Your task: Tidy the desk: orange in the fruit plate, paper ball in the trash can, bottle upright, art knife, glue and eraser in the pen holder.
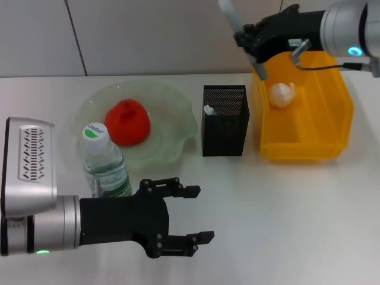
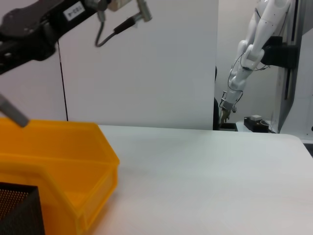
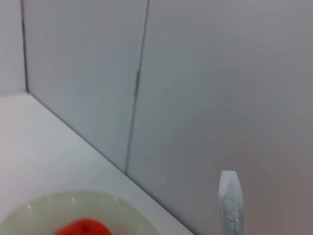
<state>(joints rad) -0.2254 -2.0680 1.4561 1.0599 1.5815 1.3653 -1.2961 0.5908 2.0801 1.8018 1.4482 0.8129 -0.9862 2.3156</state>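
The orange (image 1: 127,123) lies in the glass fruit plate (image 1: 172,127); both also show in the right wrist view, orange (image 3: 83,228) and plate (image 3: 73,208). The water bottle (image 1: 104,163) stands upright in front of the plate. The paper ball (image 1: 282,94) lies in the yellow bin (image 1: 309,127). The black mesh pen holder (image 1: 224,127) has something white (image 1: 209,110) inside. My left gripper (image 1: 193,214) is open and empty, low, just right of the bottle. My right gripper (image 1: 243,38) is nearly closed, holding a thin pale thing above the bin's back left corner.
The left wrist view shows the yellow bin (image 2: 58,161), a corner of the pen holder (image 2: 19,210), bare white table (image 2: 210,181) and another robot arm (image 2: 249,49) far behind. A grey panelled wall (image 1: 148,35) runs along the back of the table.
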